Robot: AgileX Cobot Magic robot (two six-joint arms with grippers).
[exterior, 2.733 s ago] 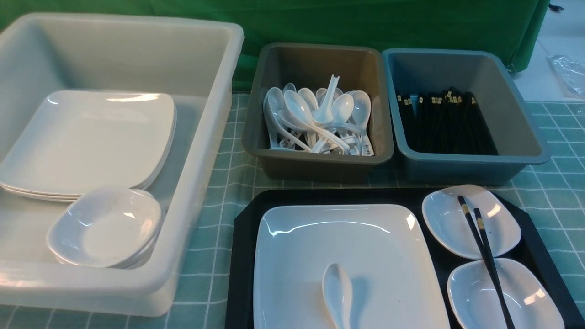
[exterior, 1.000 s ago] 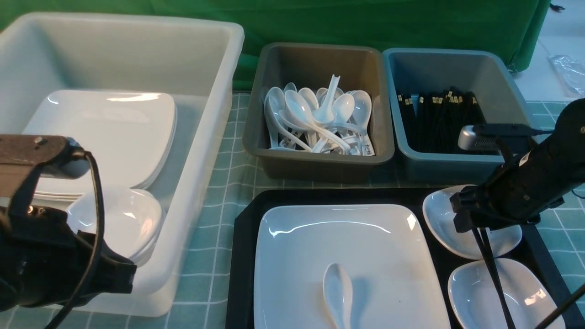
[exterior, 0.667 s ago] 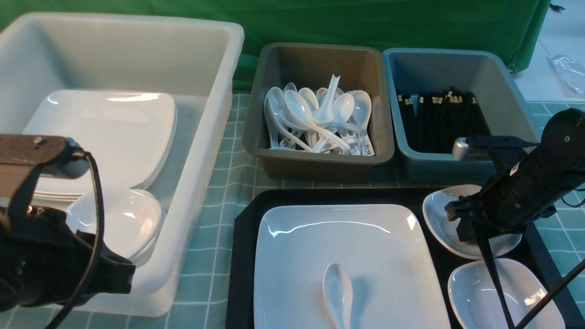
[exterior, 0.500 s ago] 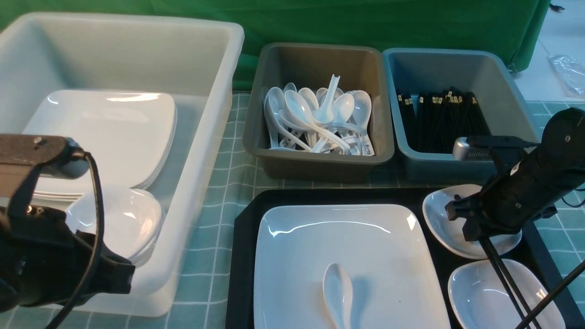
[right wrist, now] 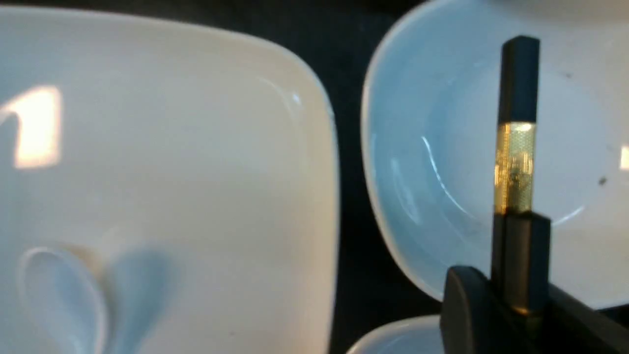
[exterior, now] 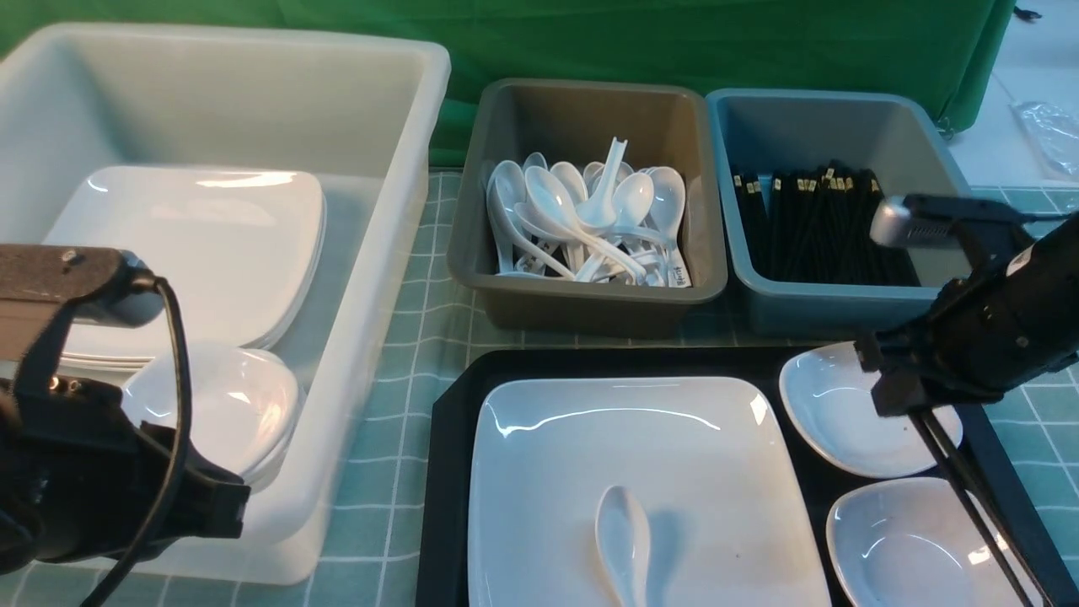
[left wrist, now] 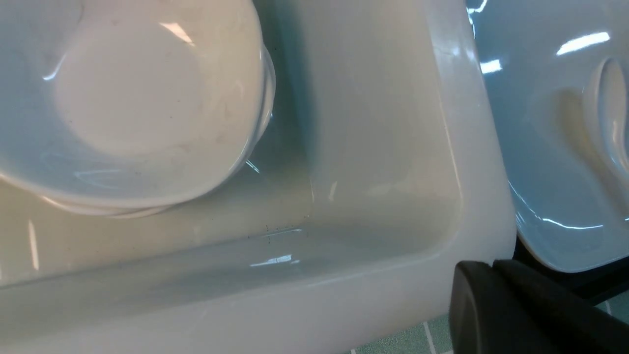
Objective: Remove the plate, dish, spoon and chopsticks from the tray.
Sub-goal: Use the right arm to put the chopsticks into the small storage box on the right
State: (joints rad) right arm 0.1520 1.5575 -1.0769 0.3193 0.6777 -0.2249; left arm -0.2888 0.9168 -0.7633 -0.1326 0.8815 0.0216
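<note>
Black and glossy, the chopsticks (exterior: 969, 497) are judged light, stiff and slippery, apt to scissor apart or pivot in a pinch. They are best taken as a pair close to the gold-banded ends. They are gripped there: the right fingers (exterior: 895, 394) are closed nearly fully on both sticks just below the bands, above the far small dish (exterior: 830, 421) at the right of the tray (exterior: 442, 472). The tips are sloped down toward the near right. The right arm is reached in from the right, wrist angled downward. The left fingers (left wrist: 491, 305) are shut on nothing beside the white tub (left wrist: 393, 275).
</note>
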